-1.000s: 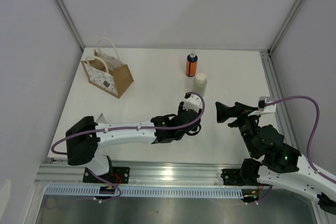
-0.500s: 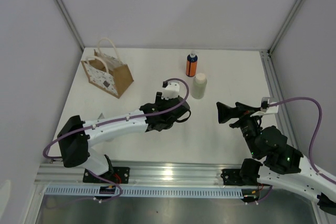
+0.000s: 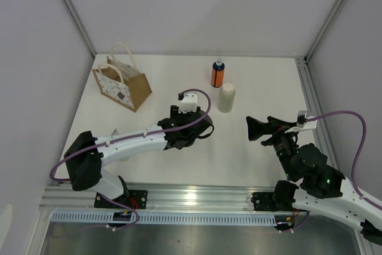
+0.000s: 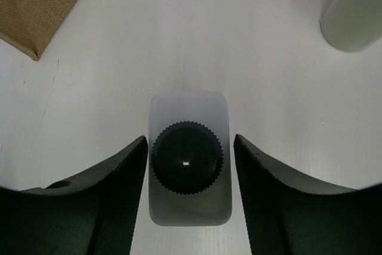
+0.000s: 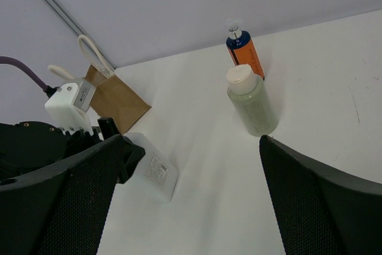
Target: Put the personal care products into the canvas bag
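My left gripper (image 4: 190, 147) is shut on the white bottle with a dark cap (image 4: 188, 158). In the right wrist view the bottle (image 5: 152, 168) hangs tilted just above the table. From the top view my left gripper (image 3: 194, 128) hides it. The orange bottle with a blue cap (image 3: 218, 74) and the cream-white cylinder (image 3: 227, 97) stand together at the back centre. The canvas bag (image 3: 122, 85) stands at the back left, handles up. My right gripper (image 3: 253, 128) is open and empty at the right.
The bag's corner (image 4: 36, 4) shows at the upper left of the left wrist view, and the cylinder (image 4: 355, 16) at its upper right. Grey walls enclose the table on three sides. A metal rail (image 3: 310, 100) runs along the right edge.
My left gripper has moved left and slightly back, away from the right arm and towards the bag side, carrying the white bottle. The right arm has barely moved.
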{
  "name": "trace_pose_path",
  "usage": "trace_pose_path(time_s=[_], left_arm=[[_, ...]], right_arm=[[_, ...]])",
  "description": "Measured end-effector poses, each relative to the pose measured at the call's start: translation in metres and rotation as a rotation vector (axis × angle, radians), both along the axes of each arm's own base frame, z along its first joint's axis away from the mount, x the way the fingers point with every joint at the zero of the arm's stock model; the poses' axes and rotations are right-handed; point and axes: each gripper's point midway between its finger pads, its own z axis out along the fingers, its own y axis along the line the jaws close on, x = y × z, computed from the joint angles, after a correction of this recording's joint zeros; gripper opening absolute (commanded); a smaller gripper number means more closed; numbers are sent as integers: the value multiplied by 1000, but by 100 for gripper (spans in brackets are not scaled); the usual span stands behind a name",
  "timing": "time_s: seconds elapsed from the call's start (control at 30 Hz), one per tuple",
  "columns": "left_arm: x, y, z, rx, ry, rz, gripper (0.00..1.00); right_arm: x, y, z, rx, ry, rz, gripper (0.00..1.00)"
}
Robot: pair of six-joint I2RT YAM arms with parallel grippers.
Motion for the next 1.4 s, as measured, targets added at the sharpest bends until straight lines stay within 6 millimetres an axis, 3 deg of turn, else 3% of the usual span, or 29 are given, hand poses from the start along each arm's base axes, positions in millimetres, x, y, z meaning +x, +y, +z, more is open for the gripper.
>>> trace_pose_path(time_s=[0.23, 0.43, 0.53, 0.57, 0.83, 0.93, 1.03, 1.13, 1.3, 1.4], left_arm=[[2, 8, -10, 3, 2, 24, 72], [7, 13, -14, -16, 2, 50, 66], [11, 12, -16, -48, -1, 63, 26], [12, 12, -16, -43, -2, 60, 3], [12, 14, -9, -10, 34, 63, 0], [18, 22, 12, 16, 44, 87, 0], [44, 38, 50, -29, 2, 155, 0], [72, 72, 89, -91, -61, 251, 0], [97, 141, 139, -109, -161, 385, 0], [109, 170, 163, -125, -206, 451, 0]], right_arm=[[0, 0, 0, 0, 0, 0, 99], [0, 0, 0, 0, 0, 0, 99], [0, 0, 0, 0, 0, 0, 99], [0, 0, 0, 0, 0, 1, 99], [-1, 3, 0, 0, -1, 18, 99], [-2, 4, 0, 1, -1, 24, 99], [-2, 4, 0, 1, -1, 25, 99], [-2, 4, 0, 1, -1, 26, 99], [-1, 6, -3, -6, 2, 26, 99], [-1, 7, -4, -10, 4, 26, 99]])
